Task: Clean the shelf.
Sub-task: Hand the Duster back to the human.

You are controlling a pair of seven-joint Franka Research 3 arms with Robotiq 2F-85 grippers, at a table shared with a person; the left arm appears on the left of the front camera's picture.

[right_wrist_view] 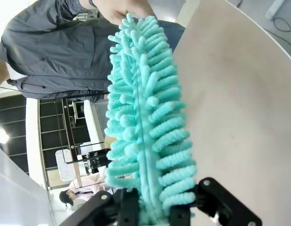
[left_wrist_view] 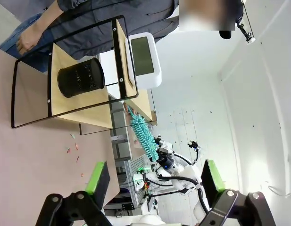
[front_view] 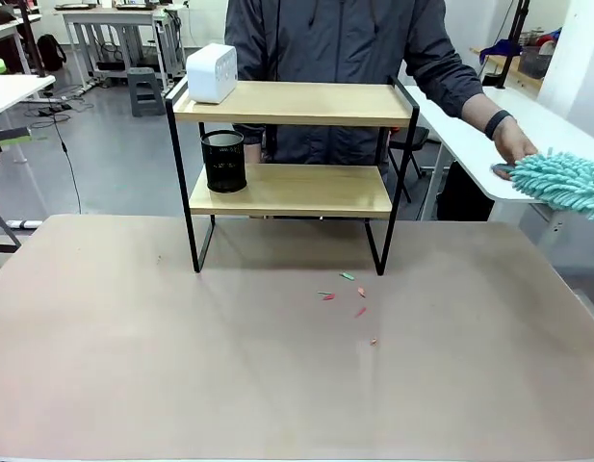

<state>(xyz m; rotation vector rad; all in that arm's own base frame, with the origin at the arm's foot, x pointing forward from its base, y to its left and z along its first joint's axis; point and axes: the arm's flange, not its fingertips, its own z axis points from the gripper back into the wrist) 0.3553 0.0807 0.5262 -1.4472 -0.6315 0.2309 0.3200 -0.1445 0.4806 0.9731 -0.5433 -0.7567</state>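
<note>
The small two-tier shelf (front_view: 289, 103) of two light wooden boards in a thin black metal frame stands on its four legs at the far middle of the brownish table (front_view: 133, 366), directly before a person in a dark grey jacket (front_view: 345, 48); on the left end of its upper board sits a white rounded box-like device (front_view: 212, 73), and on the left end of its lower board a black mesh cylindrical cup (front_view: 223, 161) stands upright; on the table just in front of the shelf's right legs lie a few small scraps, pink and green (front_view: 347, 295), scattered and apart from one another. To the right, well apart from the shelf, a fluffy teal chenille duster (front_view: 564, 183) reaches in from the picture's right edge, near the person's hand (front_view: 516, 144), which is held in the air before a white table (front_view: 489, 144); whether hand and duster touch I cannot tell.

In the left wrist view the left gripper (left_wrist_view: 152, 181) stands released, its green-padded fingers (left_wrist_view: 97, 178) wide apart with nothing between them; the shelf (left_wrist_view: 65, 101) lies well ahead of it, rolled sideways, with the mesh cup (left_wrist_view: 80, 77) and the white device (left_wrist_view: 144, 60) on it.

In the right wrist view the right gripper (right_wrist_view: 152, 214) is clenched on the base of the teal duster (right_wrist_view: 145, 108), which rises straight up from its fingers.
</note>
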